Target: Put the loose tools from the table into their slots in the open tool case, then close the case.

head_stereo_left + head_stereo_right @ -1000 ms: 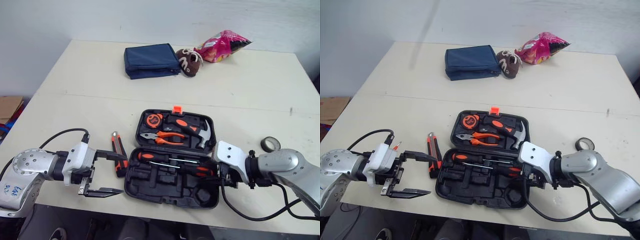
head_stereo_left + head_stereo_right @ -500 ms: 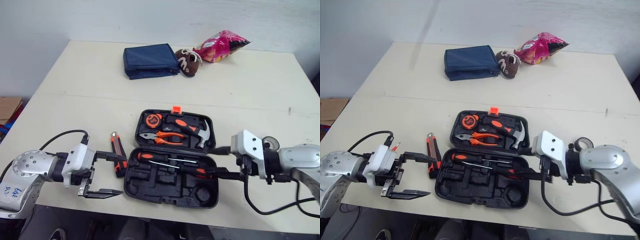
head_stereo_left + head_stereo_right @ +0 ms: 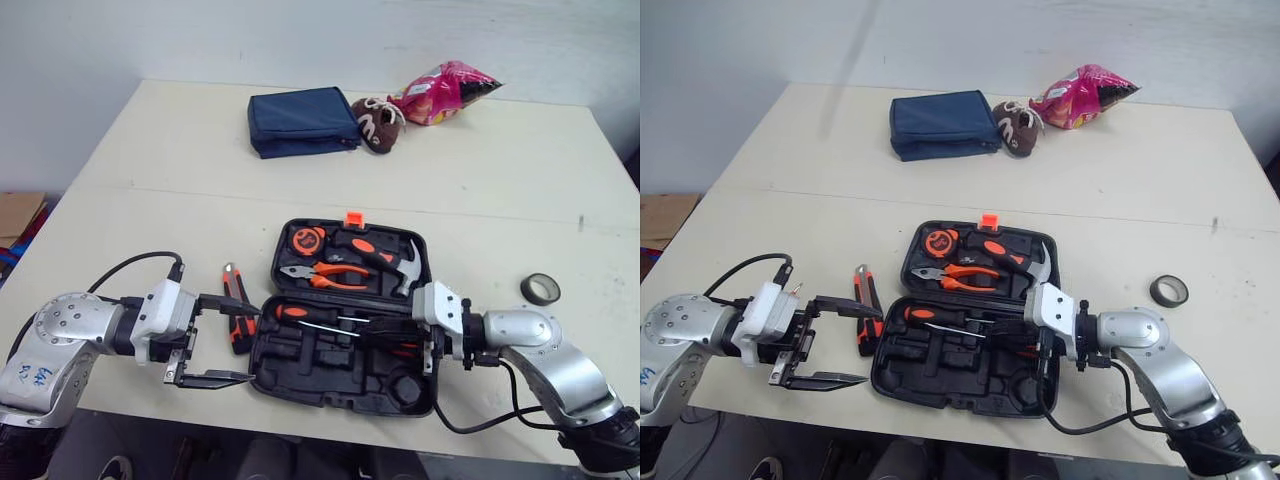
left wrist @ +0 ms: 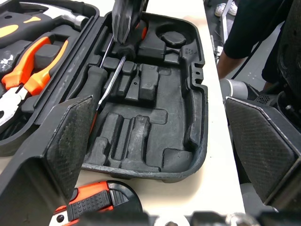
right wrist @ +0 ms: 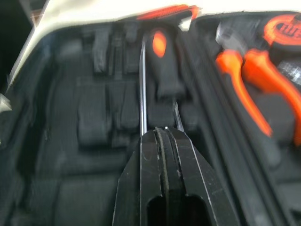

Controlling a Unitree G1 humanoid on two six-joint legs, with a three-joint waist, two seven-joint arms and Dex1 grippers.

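Risk: right end effector (image 5: 162, 135), pinched closed w/ nothing evidently held, could knock screwdrivers (image 3: 330, 322) inside tool case (image 3: 340, 388); left end effector (image 3: 252, 342), wide open & empty, by utility knife (image 3: 236, 318) just left of case.

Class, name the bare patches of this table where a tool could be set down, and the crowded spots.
Bare: the broad band between blue pouch and tool case; the right side beyond the tape roll. Crowded: the near edge, where utility knife, left gripper and case bunch together.
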